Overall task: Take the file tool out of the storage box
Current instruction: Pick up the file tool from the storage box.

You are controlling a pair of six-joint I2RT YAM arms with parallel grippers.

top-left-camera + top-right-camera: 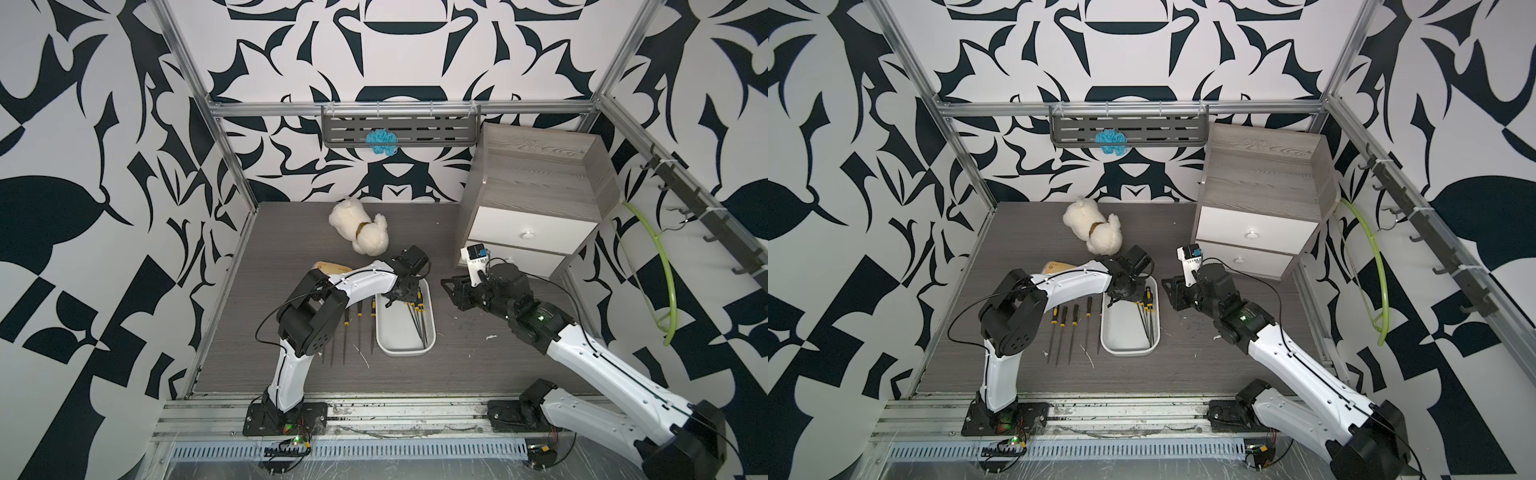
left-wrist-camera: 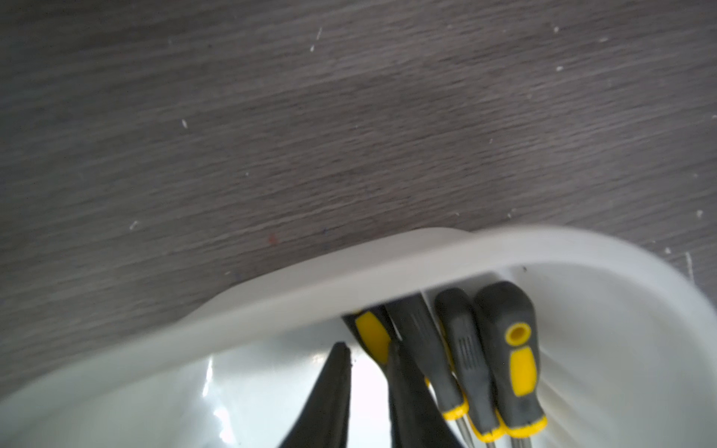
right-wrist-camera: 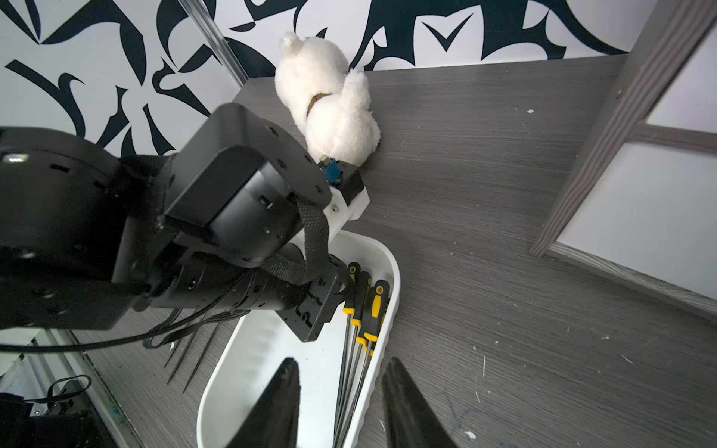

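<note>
Nearest, on grey wood-grain surface (image 1: pixel 457 365): row of slim black-and-yellow-handled files (image 1: pixel 1076 311) just left of shallow white rounded plastic storage box (image 1: pixel 405 353). Inside box, against its right wall: bundle of black-and-yellow-handled file tools (image 3: pixel 374 306). Left pincer (image 2: pixel 370 351) down in box's far end, tips narrowly apart beside handles, no grip visible. Right pincer (image 3: pixel 341 368) open, empty, just right of box. Beyond: white plush dog (image 1: pixel 359 230), grey wooden two-drawer cabinet (image 1: pixel 536 187).

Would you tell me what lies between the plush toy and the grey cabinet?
Only bare table between plush toy and cabinet, in both top views.
</note>
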